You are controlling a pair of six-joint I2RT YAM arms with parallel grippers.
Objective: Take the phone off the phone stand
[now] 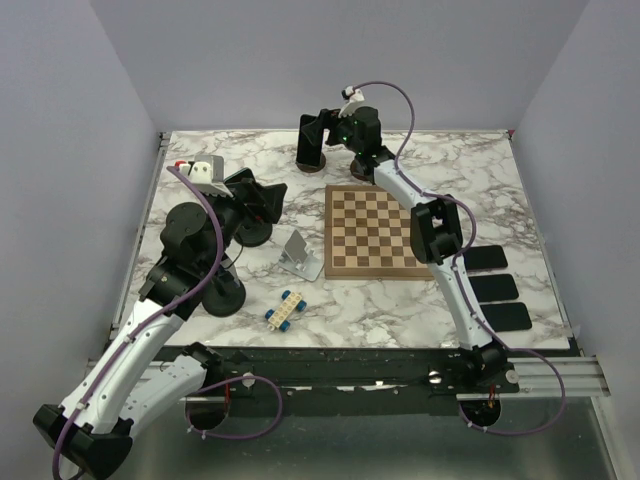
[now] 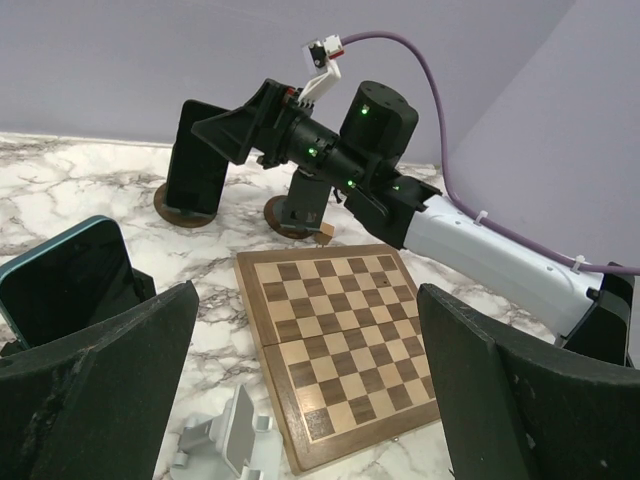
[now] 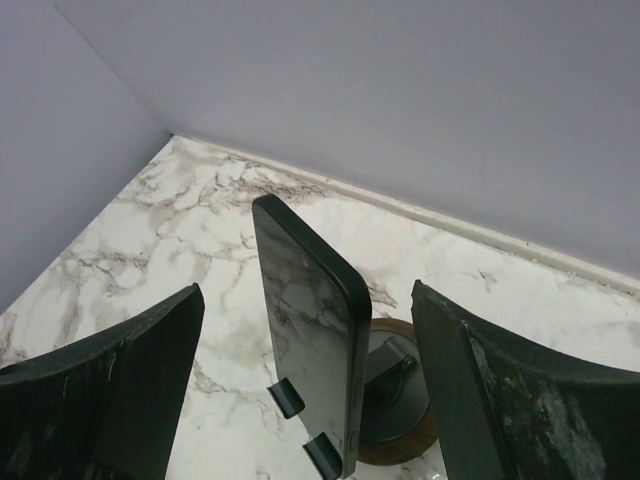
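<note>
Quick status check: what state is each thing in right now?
phone: upright in its stand, ungripped
phone stand: holding the phone
right pincer: open, straddling the phone
left pincer: open, empty
silver stand: empty
three black phones: lying flat
chessboard: unfolded flat, no pieces

Five phones show: three flat phones (image 1: 496,287) in a row, one upright phone (image 1: 310,140) and one teal phone (image 2: 60,285). There are two wood-based round stands, the loaded stand (image 1: 308,161) and a bare stand (image 2: 298,215). There are also two dark round bases (image 1: 252,235), one silver stand (image 1: 300,255), one chessboard (image 1: 375,230), one toy (image 1: 285,308) and two arms (image 1: 455,290).
</note>
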